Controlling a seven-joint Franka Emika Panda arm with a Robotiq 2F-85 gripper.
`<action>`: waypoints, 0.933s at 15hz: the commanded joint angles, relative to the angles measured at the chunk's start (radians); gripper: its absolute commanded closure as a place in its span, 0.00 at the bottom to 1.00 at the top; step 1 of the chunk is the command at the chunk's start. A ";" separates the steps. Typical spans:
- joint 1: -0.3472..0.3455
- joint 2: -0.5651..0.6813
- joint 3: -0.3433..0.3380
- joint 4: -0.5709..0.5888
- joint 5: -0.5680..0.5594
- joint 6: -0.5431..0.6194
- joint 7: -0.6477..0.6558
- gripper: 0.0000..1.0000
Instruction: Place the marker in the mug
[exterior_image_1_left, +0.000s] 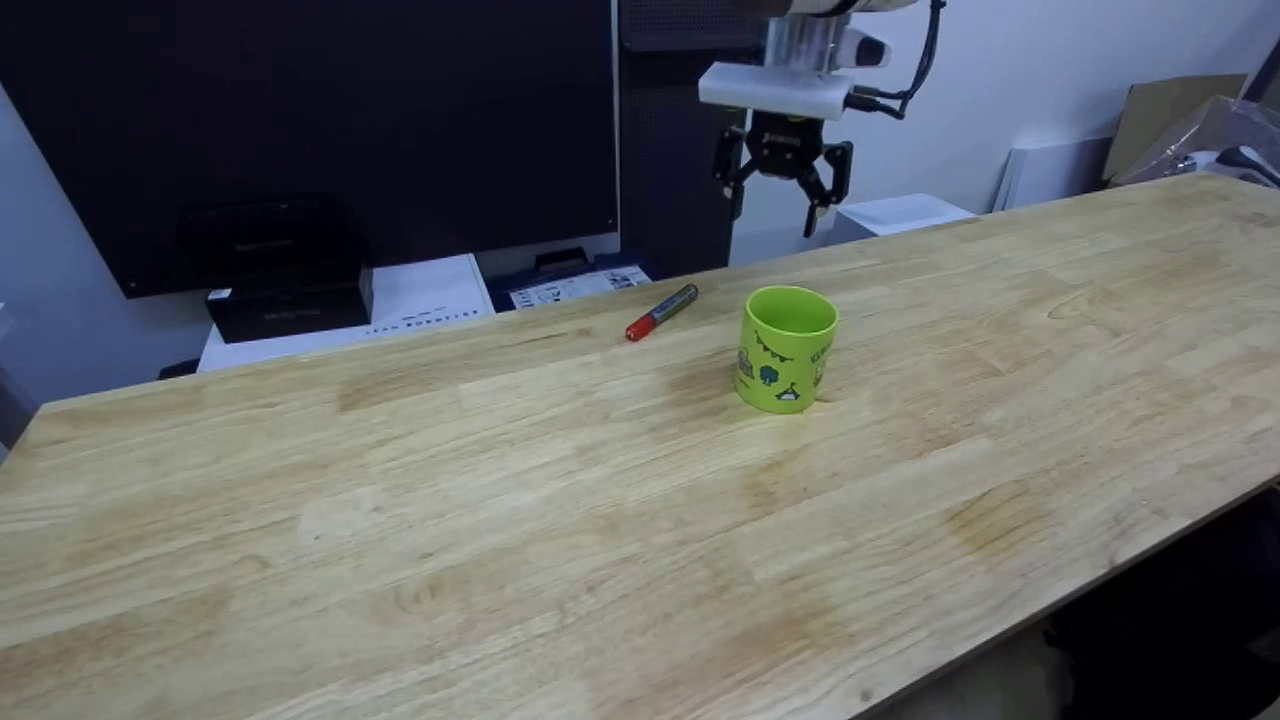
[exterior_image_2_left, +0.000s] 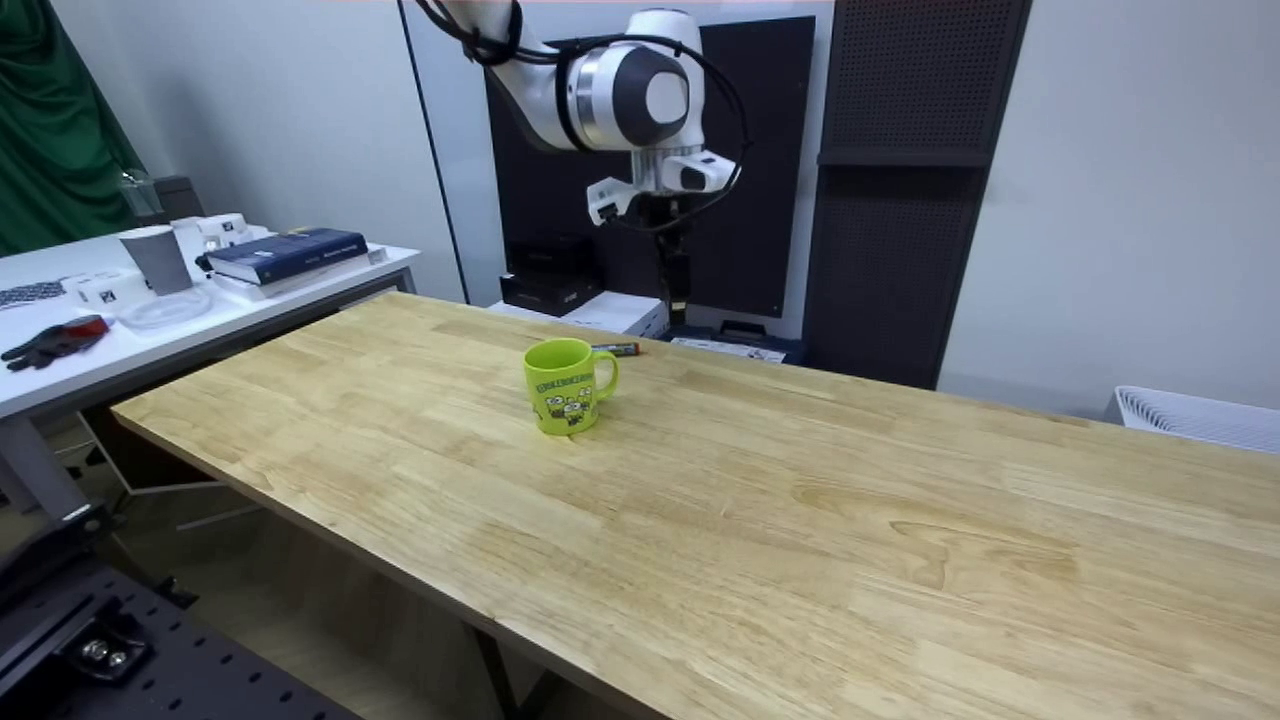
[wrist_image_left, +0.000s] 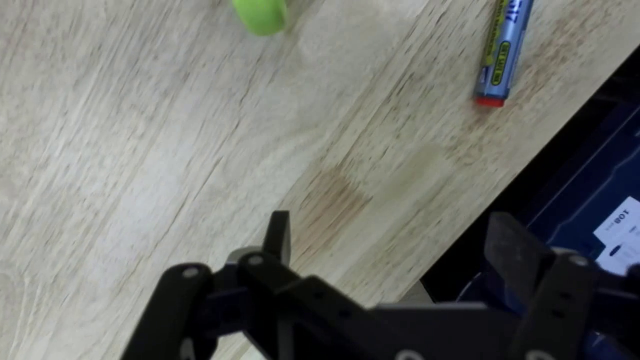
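Note:
The marker (exterior_image_1_left: 662, 312) is slim, with a red cap and a bluish barrel. It lies near the far table edge. In an exterior view the marker (exterior_image_2_left: 617, 349) shows behind the mug handle, which hides part of it. In the wrist view the marker (wrist_image_left: 502, 50) is at the upper right, cut off at the top. The lime-green mug (exterior_image_1_left: 782, 360) stands upright, also in an exterior view (exterior_image_2_left: 563, 390). Only a green piece of it (wrist_image_left: 262, 15) shows in the wrist view. My gripper (exterior_image_1_left: 774, 214) is open and empty, above the table edge (wrist_image_left: 390, 225), apart from both.
The wooden table (exterior_image_1_left: 450, 520) ends just behind the marker. Beyond that edge, lower down, are a blue case (exterior_image_2_left: 735, 340), a white box (exterior_image_1_left: 430, 290) and a black box (exterior_image_1_left: 290, 310). A white side table (exterior_image_2_left: 350, 275) holds books and a grey cup (exterior_image_2_left: 157, 258).

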 joint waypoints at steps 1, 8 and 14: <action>-0.009 0.014 0.015 0.021 -0.016 -0.005 0.008 0.00; 0.012 0.113 0.006 0.155 -0.082 -0.061 0.000 0.00; 0.051 0.278 0.009 0.411 -0.189 -0.196 -0.020 0.00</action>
